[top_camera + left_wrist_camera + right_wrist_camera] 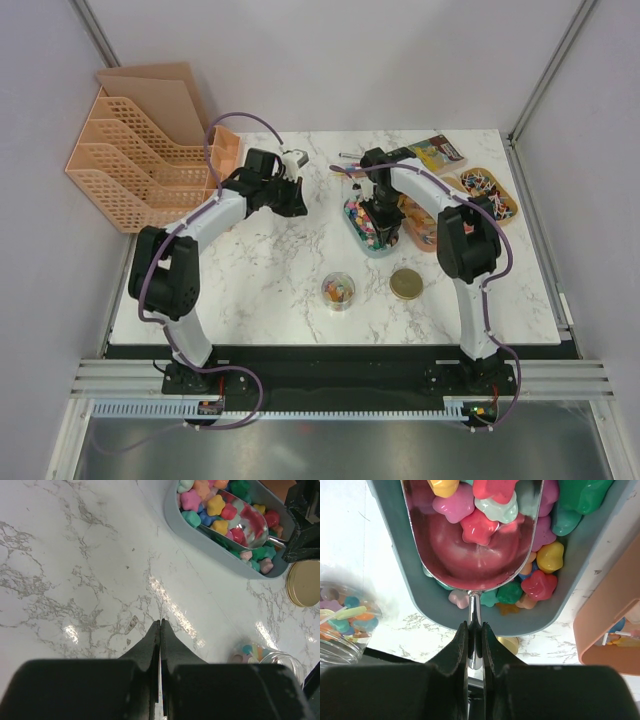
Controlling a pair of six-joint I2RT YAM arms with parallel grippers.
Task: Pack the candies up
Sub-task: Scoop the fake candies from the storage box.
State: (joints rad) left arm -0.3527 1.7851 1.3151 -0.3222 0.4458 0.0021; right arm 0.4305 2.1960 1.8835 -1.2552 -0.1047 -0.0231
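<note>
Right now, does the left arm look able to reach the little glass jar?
Probably yes. The jar stands in the open on the table, with nothing between it and the left tool, which is shut. The right tool is off at the tray, clamped on the scoop.

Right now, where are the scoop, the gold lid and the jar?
scoop (470, 560), right wrist view, bare inside of its metal bowl
gold lid (406, 284), top external view, middle of its flat top
jar (282, 664), left wrist view, its clear glass wall
</note>
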